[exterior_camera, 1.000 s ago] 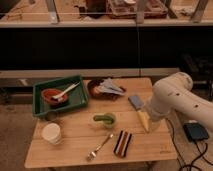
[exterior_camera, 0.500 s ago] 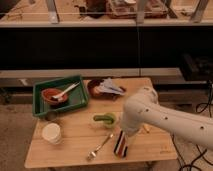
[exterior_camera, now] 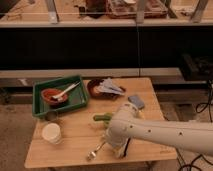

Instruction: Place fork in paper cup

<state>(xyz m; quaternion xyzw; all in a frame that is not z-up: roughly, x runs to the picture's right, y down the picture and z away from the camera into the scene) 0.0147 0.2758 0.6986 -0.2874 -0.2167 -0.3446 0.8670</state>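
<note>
just beside the hand (exterior_camera: 110, 142) lies the fork (exterior_camera: 95, 150).

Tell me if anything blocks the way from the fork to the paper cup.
Nothing visible does: only bare table lies between the fork and the paper cup to its left. The gripper is at the fork's upper end.

Your robot's arm (exterior_camera: 165, 134) is a thick, smooth white tube with a rounded joint and a few small dark specks along its shell; its pale gripper (exterior_camera: 111, 142) sits at the bench's (exterior_camera: 70, 142) six o'clock.
</note>
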